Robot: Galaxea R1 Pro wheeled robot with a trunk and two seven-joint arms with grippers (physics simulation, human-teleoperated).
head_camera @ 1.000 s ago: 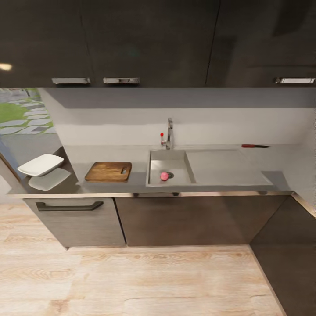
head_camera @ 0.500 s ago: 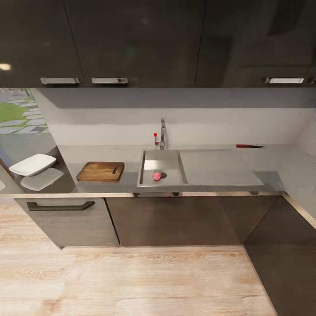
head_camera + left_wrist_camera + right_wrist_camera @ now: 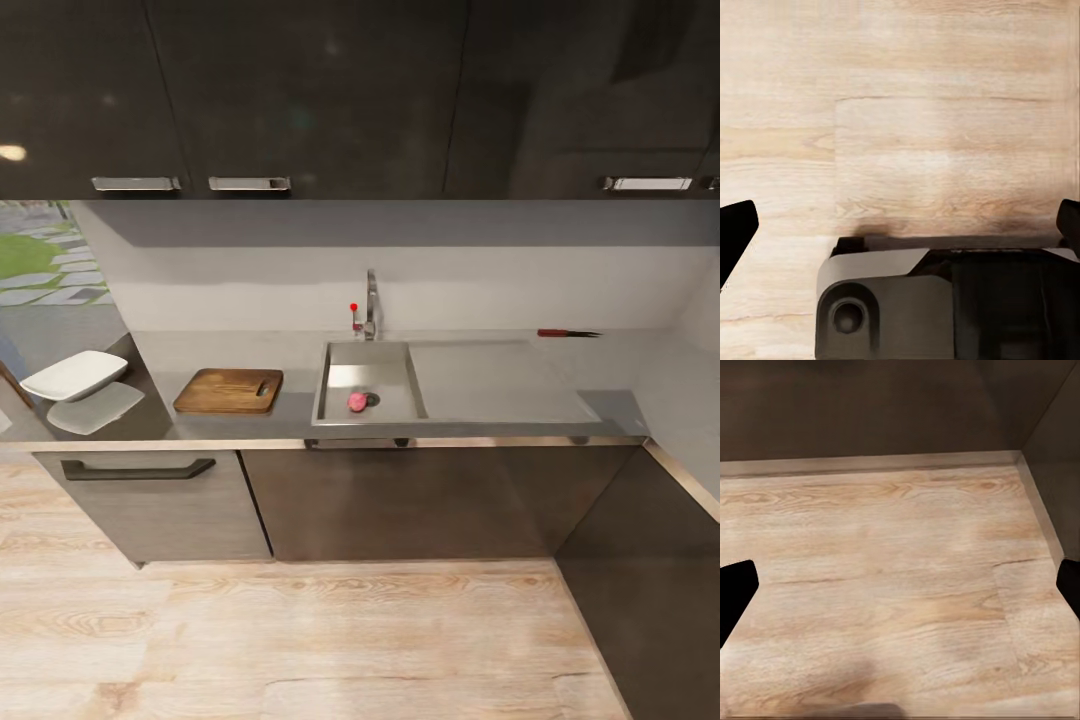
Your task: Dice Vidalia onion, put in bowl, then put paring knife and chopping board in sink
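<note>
The pinkish-red Vidalia onion [image 3: 357,401] lies in the grey steel sink [image 3: 366,355] beside the drain. To its left the brown chopping board [image 3: 229,391] rests flat on the grey countertop [image 3: 250,350]. The white bowl [image 3: 75,375] stands at the counter's far left end, mirrored in the glossy top. Far right, by the back wall, lies the paring knife [image 3: 566,333] with its reddish handle. My left gripper [image 3: 902,229] is open above the wooden floor. My right gripper [image 3: 902,589] is also open, low over the floor in front of the dark cabinets.
A chrome tap [image 3: 370,305] with a red knob stands behind the sink, and the drainboard [image 3: 500,385] stretches to its right. Dark wall cabinets [image 3: 300,90] hang overhead. The counter turns a corner at the right [image 3: 690,470]. My own base [image 3: 945,300] appears in the left wrist view.
A second ago the whole head picture shifted slightly left, so the camera moved; since half a second ago it holds still. Nothing on the counter has moved.
</note>
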